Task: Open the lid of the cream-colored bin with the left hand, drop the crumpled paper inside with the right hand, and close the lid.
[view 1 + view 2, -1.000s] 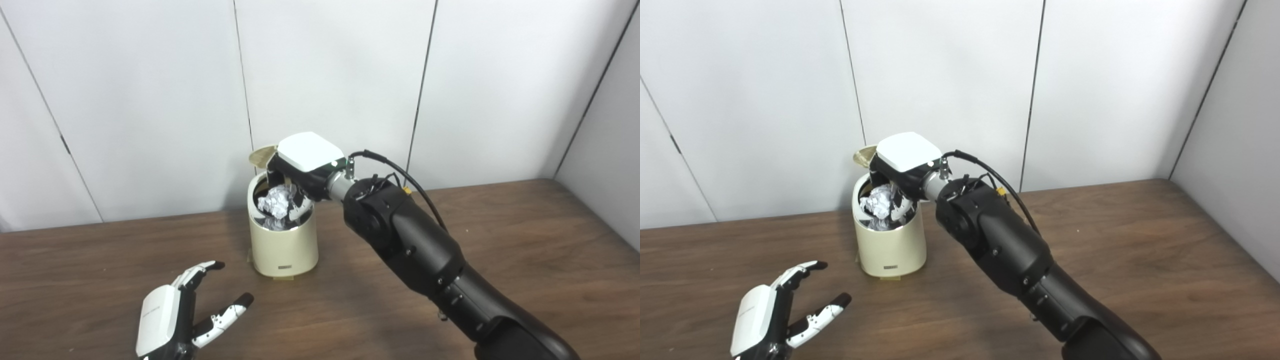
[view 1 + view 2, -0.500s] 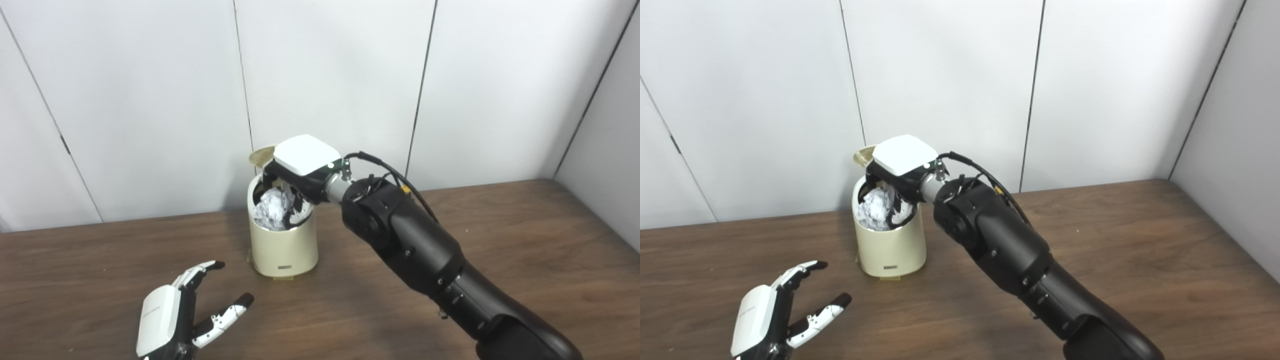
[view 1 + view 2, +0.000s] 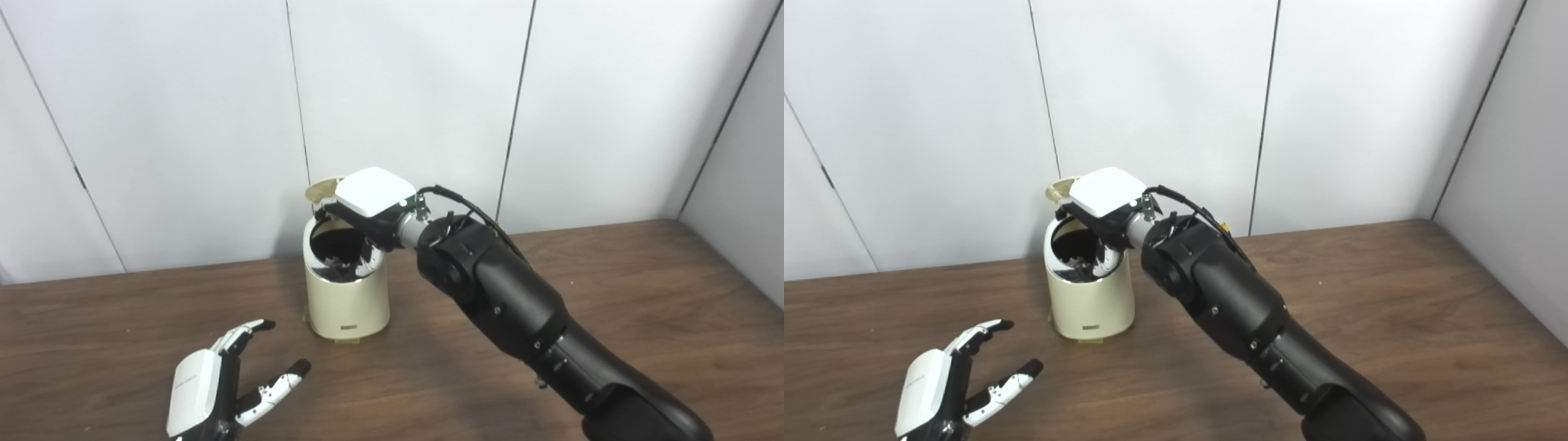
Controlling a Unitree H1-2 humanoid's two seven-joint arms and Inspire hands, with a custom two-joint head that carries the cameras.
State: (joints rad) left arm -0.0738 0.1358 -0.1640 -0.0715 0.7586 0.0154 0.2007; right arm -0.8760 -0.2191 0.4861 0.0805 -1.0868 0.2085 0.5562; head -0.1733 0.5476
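Observation:
The cream-colored bin [image 3: 346,299] stands on the brown table near the back wall. Its lid [image 3: 320,188] is tilted up behind the opening. The inside looks dark and the crumpled paper is out of sight. My right hand [image 3: 365,202] hovers over the bin's mouth, palm down, fingers apart and holding nothing. My left hand [image 3: 215,387] rests low at the front left, well apart from the bin, open with fingers spread; it also shows in the right eye view [image 3: 949,386].
The brown wooden table [image 3: 612,288] stretches to the right and front. White wall panels [image 3: 404,92] rise right behind the bin. My right forearm [image 3: 527,318] runs across the table from the lower right.
The crumpled paper left my right hand and dropped out of sight into the bin. The right hand opened and stayed over the mouth. The left hand has not moved.

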